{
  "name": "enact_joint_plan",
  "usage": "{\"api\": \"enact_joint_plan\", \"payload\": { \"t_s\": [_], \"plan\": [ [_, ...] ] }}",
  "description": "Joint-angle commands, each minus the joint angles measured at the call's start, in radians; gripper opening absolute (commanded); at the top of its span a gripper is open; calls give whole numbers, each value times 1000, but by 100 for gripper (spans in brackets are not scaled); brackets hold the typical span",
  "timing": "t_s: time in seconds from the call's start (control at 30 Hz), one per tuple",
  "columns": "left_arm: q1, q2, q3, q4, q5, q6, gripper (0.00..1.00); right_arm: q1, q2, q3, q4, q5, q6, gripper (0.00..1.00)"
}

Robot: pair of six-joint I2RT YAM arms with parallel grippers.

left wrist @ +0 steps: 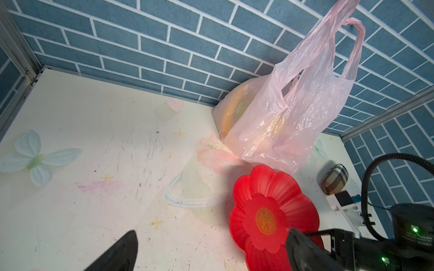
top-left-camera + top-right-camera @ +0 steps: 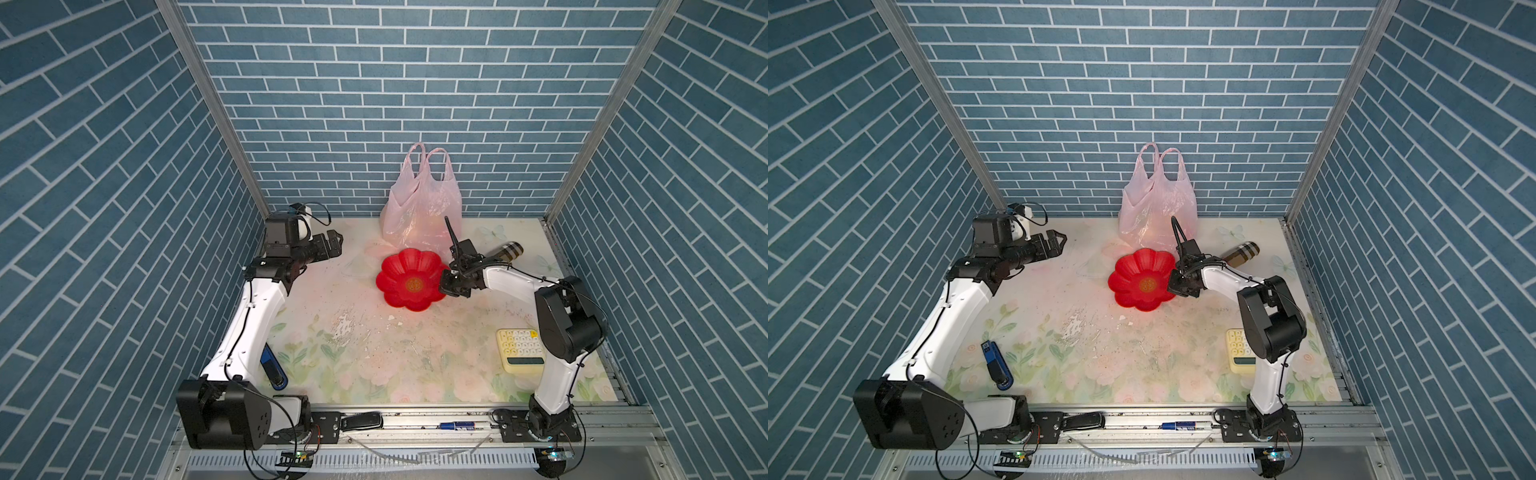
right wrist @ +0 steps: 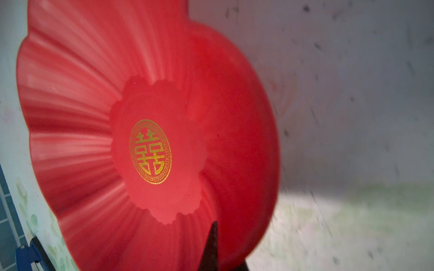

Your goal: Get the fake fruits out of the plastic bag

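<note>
The pale-pink plastic bag (image 2: 419, 208) (image 2: 1156, 208) (image 1: 293, 112) stands upright against the back wall, its two handles up. Dim yellow-orange shapes (image 1: 237, 110) show through it; the fake fruits cannot be told apart. In front of it lies a red flower-shaped dish (image 2: 399, 266) (image 2: 1129, 270) (image 1: 277, 185) (image 3: 70, 93). My right gripper (image 2: 442, 289) (image 2: 1170, 286) (image 3: 215, 227) is shut on the dish's right rim, one finger (image 3: 211, 248) inside it. My left gripper (image 2: 338, 241) (image 2: 1061, 241) (image 1: 212, 234) hangs open and empty at the back left, apart from the bag.
A plaid cylinder (image 2: 507, 251) lies at the back right. A cream calculator (image 2: 521, 349) sits by the right arm. A blue tool (image 2: 274, 370) lies by the left arm.
</note>
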State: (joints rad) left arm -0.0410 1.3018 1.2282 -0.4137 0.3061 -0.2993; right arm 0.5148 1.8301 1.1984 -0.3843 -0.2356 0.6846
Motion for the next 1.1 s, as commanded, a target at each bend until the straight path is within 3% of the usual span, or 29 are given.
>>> {"api": "enact_joint_plan", "payload": {
  "t_s": [0.0,0.27,0.47,0.6,1.0,1.07],
  "plan": [
    [-3,1,-11,1,10,-4,99,27,-128,-138,-82,23,26,0],
    [-3,1,-17,3,-1,-5,99,98,-512,-470,-167,87,155,0],
    [-4,6,-19,6,2,-9,99,119,-737,-611,-231,137,242,0],
    [-4,11,-21,7,4,-11,99,119,-763,-625,-248,185,243,0],
    [-5,16,-16,0,10,-3,99,118,-612,-610,-127,224,260,0],
    [-4,18,-13,-1,11,-3,99,118,-607,-600,-133,233,260,5]
  ]
}}
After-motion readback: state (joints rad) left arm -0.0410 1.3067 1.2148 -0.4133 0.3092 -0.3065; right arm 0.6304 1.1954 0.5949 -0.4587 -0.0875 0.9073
